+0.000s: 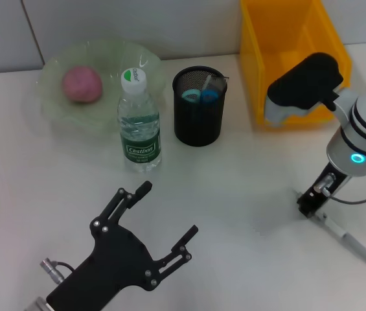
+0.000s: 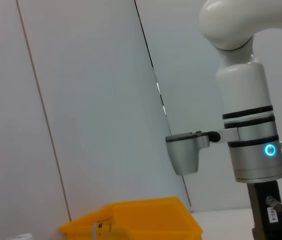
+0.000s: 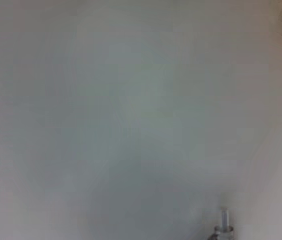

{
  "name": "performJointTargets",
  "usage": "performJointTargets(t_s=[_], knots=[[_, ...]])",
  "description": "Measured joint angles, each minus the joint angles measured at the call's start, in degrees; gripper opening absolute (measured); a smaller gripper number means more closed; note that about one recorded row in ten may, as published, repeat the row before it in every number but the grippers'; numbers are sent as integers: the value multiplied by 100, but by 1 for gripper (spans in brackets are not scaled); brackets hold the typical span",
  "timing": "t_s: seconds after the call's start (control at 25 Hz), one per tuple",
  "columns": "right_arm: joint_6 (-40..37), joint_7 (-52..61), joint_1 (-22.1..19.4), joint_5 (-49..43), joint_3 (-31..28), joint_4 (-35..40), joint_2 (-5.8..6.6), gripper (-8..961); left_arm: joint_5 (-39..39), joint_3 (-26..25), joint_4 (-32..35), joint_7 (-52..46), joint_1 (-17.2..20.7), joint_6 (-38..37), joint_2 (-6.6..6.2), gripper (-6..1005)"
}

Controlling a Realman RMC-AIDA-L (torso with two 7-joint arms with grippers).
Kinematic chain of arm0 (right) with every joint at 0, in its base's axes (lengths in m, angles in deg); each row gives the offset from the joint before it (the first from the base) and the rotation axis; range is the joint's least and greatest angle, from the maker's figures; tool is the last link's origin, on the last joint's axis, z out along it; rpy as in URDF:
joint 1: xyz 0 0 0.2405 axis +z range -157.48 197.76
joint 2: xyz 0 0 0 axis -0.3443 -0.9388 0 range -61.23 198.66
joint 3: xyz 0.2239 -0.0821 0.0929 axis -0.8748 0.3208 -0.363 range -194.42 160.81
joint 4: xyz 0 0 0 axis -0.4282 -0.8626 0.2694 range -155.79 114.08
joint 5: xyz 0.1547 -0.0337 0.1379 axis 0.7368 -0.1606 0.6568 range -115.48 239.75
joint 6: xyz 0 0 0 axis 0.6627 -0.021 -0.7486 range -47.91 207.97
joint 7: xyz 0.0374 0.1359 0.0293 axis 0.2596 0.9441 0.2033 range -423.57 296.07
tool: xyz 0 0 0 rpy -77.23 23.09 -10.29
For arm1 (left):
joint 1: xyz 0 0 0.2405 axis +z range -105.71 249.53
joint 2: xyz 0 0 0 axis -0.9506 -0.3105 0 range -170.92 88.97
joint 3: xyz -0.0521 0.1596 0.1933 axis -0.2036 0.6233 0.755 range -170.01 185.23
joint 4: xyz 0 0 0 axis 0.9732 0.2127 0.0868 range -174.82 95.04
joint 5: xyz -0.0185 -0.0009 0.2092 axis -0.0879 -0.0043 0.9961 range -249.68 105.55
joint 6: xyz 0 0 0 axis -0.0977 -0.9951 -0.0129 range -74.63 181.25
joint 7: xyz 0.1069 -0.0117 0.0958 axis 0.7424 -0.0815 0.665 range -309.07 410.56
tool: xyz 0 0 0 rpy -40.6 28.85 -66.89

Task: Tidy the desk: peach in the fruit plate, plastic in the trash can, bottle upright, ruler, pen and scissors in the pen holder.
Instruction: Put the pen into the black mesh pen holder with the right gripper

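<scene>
From the head view, the right gripper (image 1: 313, 206) is reaching down onto one end of the thin silver pen (image 1: 347, 240) lying on the white desk (image 1: 247, 194). I cannot tell if it is pinching it. The black mesh pen holder (image 1: 199, 107) is waiting well apart. The left gripper (image 1: 163, 210) is resting spread wide. In the left wrist view, the yellow plastic bin (image 2: 141, 220) is showing. The right wrist view is showing mostly desk.

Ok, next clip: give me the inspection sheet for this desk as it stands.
Surface: white desk, mostly bare.
Job's things: peach in the fruit plate; bottle upright; scissors in the pen holder; pen lying on the desk; yellow trash can at the back.
Clutter: nothing seen.
Grippers: left gripper open, hovering near the front; right gripper down at the pen's end, grip unclear.
Cables: thin cable by the right gripper.
Surroundings: pale wall panels.
</scene>
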Motion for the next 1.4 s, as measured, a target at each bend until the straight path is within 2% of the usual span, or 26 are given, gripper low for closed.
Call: performJointTargets(t_s=[0.24,0.4,0.52,0.56,0.68,0.8,0.96,1.0,1.12,1.16,1.2,1.4], knots=[[-62,-1,-223,27,-76,543,7,188,0,40,-22,0,23,186,-15,842],[-66,-8,-346,35,-150,897,10,188,0,42,-24,0,17,194,-16,842],[-16,-71,-459,62,-378,1458,13,188,-2,41,-13,0,12,199,-23,842],[83,-186,-495,205,-649,1858,13,188,-2,41,-13,0,12,199,-23,842],[283,-307,-495,368,-909,2119,22,188,-6,44,-10,-4,0,204,-25,842],[868,-546,-435,625,-1184,2265,31,188,-9,50,-20,-7,-12,206,-18,842],[1827,-875,-383,1046,-1209,2305,31,189,-10,50,-24,-8,-15,207,-15,842],[1827,-875,-383,1046,-1209,2305,31,189,-10,50,-24,-8,-15,207,-15,842],[2460,-997,-372,1090,-1032,2289,25,189,-68,55,-28,-9,-16,207,-6,842],[2907,-1125,-378,1198,-809,2186,19,189,-68,55,-28,-9,-16,207,-6,842],[2907,-1125,-378,1198,-809,2186,19,189,-68,55,-28,-9,-16,207,-6,842],[3912,-1371,-448,1549,-300,1814,10,189,-79,60,-29,-9,-21,183,2,841]])
